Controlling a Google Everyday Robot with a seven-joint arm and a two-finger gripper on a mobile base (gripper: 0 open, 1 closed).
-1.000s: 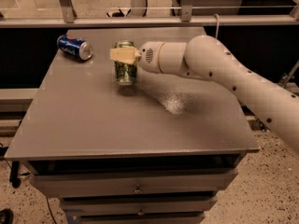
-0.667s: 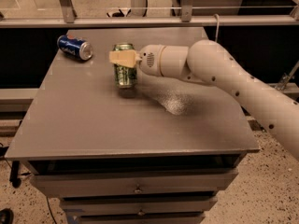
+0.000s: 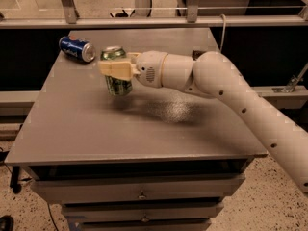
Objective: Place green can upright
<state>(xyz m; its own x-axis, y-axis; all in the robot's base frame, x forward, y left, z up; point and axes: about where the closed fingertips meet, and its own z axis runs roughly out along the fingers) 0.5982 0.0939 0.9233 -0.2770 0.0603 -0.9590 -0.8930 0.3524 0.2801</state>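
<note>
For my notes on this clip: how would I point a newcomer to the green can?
On the grey table, follow the white arm to its gripper, shut around a drink can in the table's far half. That is the green can: upright, green and white label, whereas the blue can beyond it near the far corner lies on its side.

Arm point(image 3: 240, 100) extended, wrist point(image 3: 155, 71) level, tool point(image 3: 109, 67) clamped around green can point(image 3: 119, 84).

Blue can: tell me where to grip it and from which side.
Probably best to grip the blue can around its mid-body from above, squeezing across its long axis: it lies on its side on the table, leaving the curved flanks exposed. The gripper is closed on the upright green can beside it.
</note>
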